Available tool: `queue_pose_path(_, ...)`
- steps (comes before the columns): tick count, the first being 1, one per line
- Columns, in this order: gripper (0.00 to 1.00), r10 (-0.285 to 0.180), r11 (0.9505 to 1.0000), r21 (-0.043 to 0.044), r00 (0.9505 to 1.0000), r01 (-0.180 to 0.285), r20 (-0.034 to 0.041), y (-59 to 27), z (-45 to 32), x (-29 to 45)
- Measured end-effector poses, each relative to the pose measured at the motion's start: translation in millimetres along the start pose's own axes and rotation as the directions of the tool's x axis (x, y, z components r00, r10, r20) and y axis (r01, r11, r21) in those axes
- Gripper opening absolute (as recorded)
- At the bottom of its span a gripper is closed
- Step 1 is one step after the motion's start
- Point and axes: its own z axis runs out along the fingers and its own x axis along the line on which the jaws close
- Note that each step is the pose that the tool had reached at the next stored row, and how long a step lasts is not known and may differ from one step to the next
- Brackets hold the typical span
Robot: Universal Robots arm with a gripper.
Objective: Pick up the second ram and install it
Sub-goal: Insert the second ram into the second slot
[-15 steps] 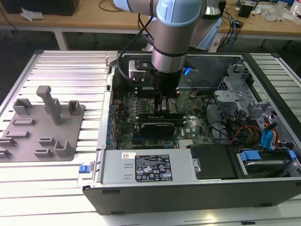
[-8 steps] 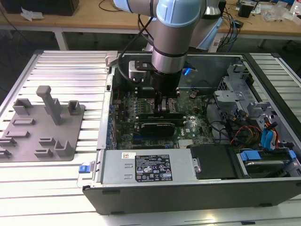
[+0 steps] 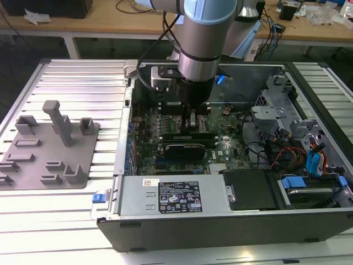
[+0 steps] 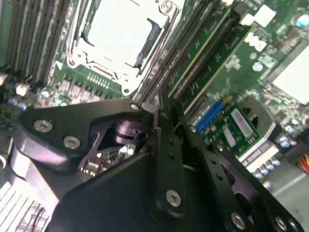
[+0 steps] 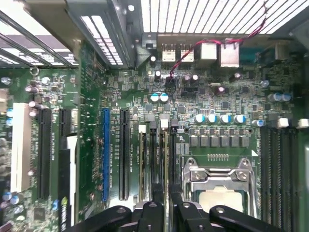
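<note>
Exterior view first: the second ram [image 3: 190,122] stands on edge down among the memory slots [image 3: 171,126] of the motherboard [image 3: 220,146], right under the arm's wrist, inside the open computer case [image 3: 220,221]. In the second wrist view it shows as a slim green strip [image 4: 205,46] running away from the fingertips between the long black slots, beside the processor socket [image 4: 116,34]. From where it sits, I'd say it is over or partly in its slot; whether it is fully seated I cannot tell.

A stick like that will be light and stiff along its length but thin and easy to crack or bend if pushed off-line, and the chips and contact edge are best left alone. The sensible hold is across its flat faces near the middle of the top edge, which is about where the claw has it.

The gripper [image 4: 166,113] has its two black fingers [image 4: 164,145] drawn nearly together, with only a sliver between them, and it looks pinched on the stick's upper edge. In the first wrist view the fingertips [image 5: 166,205] line up with the slots next to the socket [image 5: 219,188].

Off on the exterior view's left, the grey fixture [image 3: 49,146] stands on the ribbed table [image 3: 83,83], well apart from the case.
</note>
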Motion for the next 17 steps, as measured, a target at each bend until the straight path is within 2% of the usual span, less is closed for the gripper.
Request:
queue_pose_path(1, 0.17, 0.0, 1.0, 0.0, 1.0, 0.0, 0.0, 0.2, -4.4, 0.0)
queue_pose_path(4, 0.17, 0.0, 1.0, 0.0, 1.0, 0.0, 0.0001, -0.1, -5.6, -0.1)
queue_pose_path(7, 0.17, 0.0, 1.0, 0.0, 1.0, 0.0, -0.0001, -17.5, -6.5, 0.1)
queue_pose_path(11, 0.15, 0.0, 1.0, 0.0, 1.0, 0.0, -0.0001, -19.2, -6.6, 0.1)
queue_pose_path(12, 0.09, 0.0, 1.0, 0.0001, 1.0, 0.0, -0.0001, -19.4, -6.6, 0.1)
queue_pose_path(17, 0.08, 0.0, 1.0, 0.0001, 1.0, 0.0, -0.0001, -21.2, -6.7, 0.1)
